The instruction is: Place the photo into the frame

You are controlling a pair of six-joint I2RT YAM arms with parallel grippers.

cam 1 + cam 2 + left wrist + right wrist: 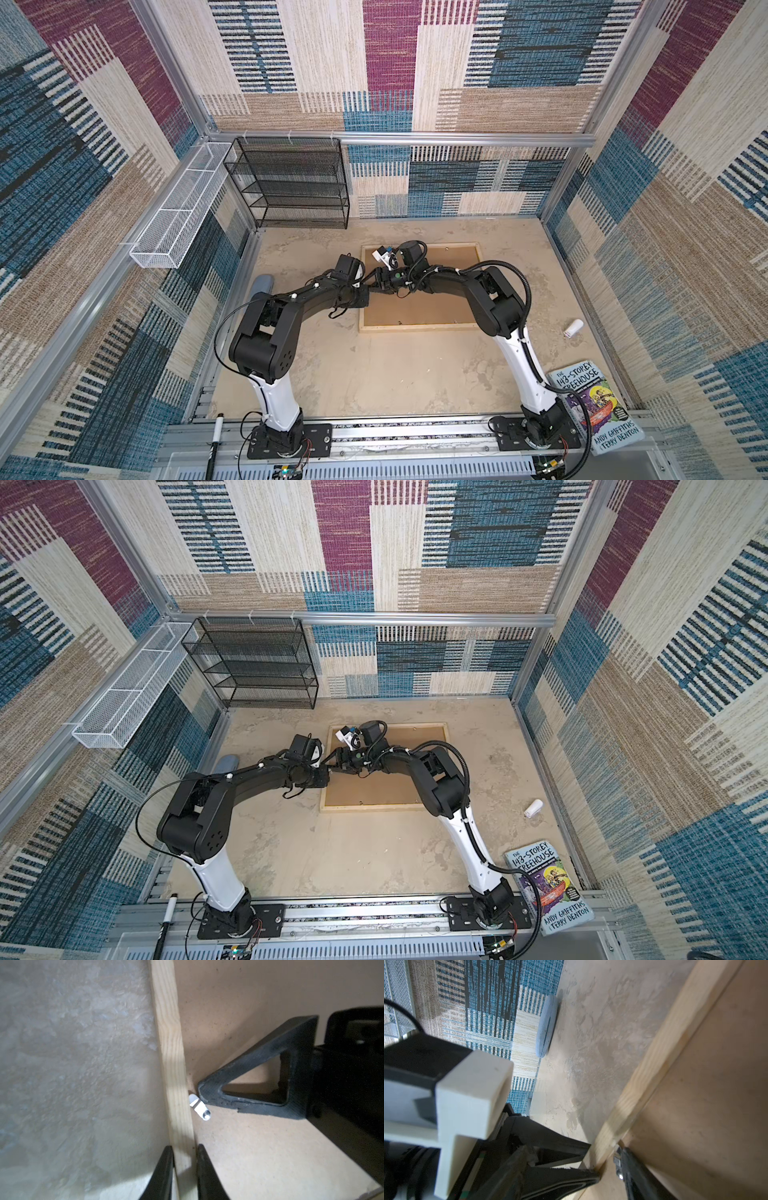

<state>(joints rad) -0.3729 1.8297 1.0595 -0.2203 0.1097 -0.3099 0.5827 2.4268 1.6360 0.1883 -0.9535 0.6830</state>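
Beige tabletop (374, 374) | left pincer (182, 1157) pinches frame (168, 1043) edge | right pincer (610, 1169) spread alongside

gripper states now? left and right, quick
Left gripper: closed on the frame, gripping its wooden rail.
Right gripper: open, holding nothing; one fingertip at the metal tab on the backing board.

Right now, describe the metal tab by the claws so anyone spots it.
Mid-table lies the pale wooden frame, brown backing board inside. By its left rail, beside the left claw, sits the tab: small, shiny silver against matte wood.
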